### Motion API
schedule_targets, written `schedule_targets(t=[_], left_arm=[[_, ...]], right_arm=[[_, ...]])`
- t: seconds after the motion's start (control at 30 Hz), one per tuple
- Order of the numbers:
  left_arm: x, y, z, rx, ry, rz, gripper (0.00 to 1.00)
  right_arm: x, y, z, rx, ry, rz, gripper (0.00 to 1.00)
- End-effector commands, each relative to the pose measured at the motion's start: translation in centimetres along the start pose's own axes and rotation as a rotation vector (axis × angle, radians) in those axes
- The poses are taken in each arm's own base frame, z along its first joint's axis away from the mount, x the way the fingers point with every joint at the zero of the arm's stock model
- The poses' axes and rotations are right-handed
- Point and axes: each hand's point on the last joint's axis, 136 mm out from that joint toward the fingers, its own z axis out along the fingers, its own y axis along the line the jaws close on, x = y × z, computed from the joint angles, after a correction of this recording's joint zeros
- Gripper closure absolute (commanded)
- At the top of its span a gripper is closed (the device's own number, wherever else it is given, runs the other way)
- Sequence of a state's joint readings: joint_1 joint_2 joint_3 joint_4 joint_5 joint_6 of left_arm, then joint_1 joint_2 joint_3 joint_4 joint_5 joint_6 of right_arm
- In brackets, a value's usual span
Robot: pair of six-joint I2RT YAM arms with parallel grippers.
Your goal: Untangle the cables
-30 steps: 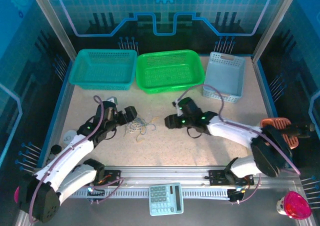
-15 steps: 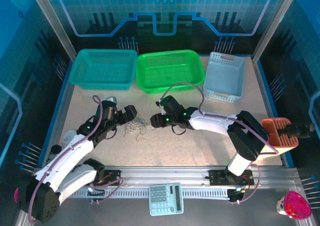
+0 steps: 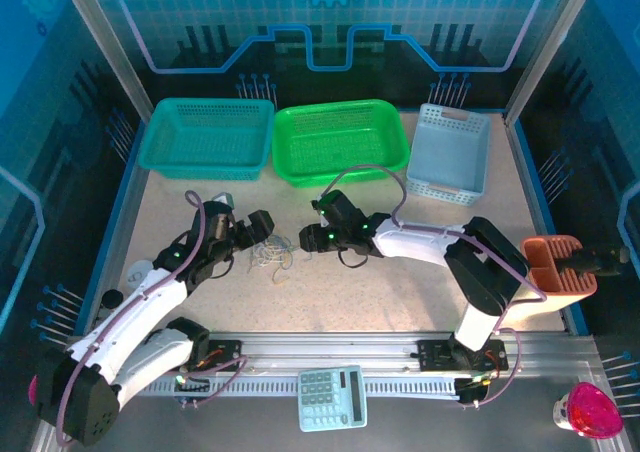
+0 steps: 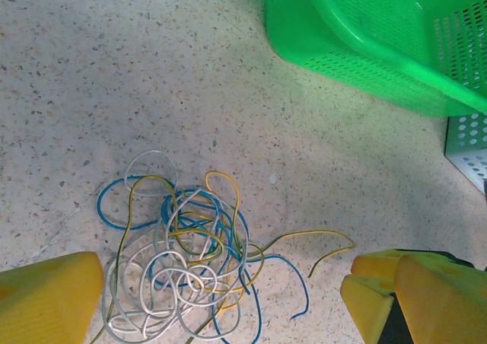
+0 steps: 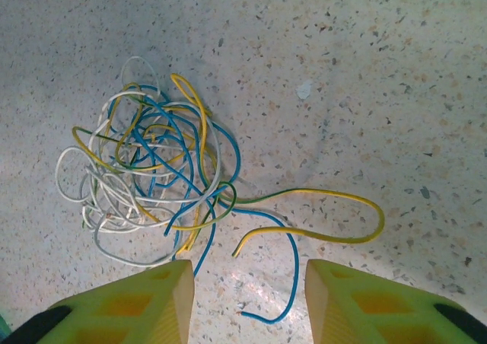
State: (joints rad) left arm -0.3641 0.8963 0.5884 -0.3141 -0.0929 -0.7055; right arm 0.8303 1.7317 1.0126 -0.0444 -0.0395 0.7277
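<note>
the speckled desk (image 3: 400, 297) fills mid-frame, a green basket (image 3: 340, 177) at upper centre. left arm (image 3: 145, 294) and right arm (image 3: 420, 242) meet near the middle, left jaws spread wide and right jaws part open, grasping nothing. the cables (image 3: 270, 256), a white-yellow-blue knot, lie on the desk between them.

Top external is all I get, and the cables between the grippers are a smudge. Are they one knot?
Observer: Yes. The left wrist view shows the cables as one tangle of white, blue and yellow loops.
Operator: Any loose ends?
Observer: In the right wrist view a yellow end and a blue end trail out toward the right gripper.
Operator: Is either gripper holding anything?
Observer: No. The right gripper and the left gripper are both open, with nothing pinched.
</note>
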Motion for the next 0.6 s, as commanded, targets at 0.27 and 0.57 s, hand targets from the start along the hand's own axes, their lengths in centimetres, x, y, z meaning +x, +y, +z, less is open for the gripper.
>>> schedule_targets(t=[0.27,0.57], left_arm=[[-1.1,-1.3,-0.8,0.027,-0.028,0.013,0.01],[-1.2,-1.5,-0.6,0.031,-0.029,0.017,0.01]], right_arm=[[-1.3,-1.2,1.7,-0.020,-0.014,0.157,0.52],[-2.0,-1.8,2.5,-0.046,-0.018,0.212,0.68]])
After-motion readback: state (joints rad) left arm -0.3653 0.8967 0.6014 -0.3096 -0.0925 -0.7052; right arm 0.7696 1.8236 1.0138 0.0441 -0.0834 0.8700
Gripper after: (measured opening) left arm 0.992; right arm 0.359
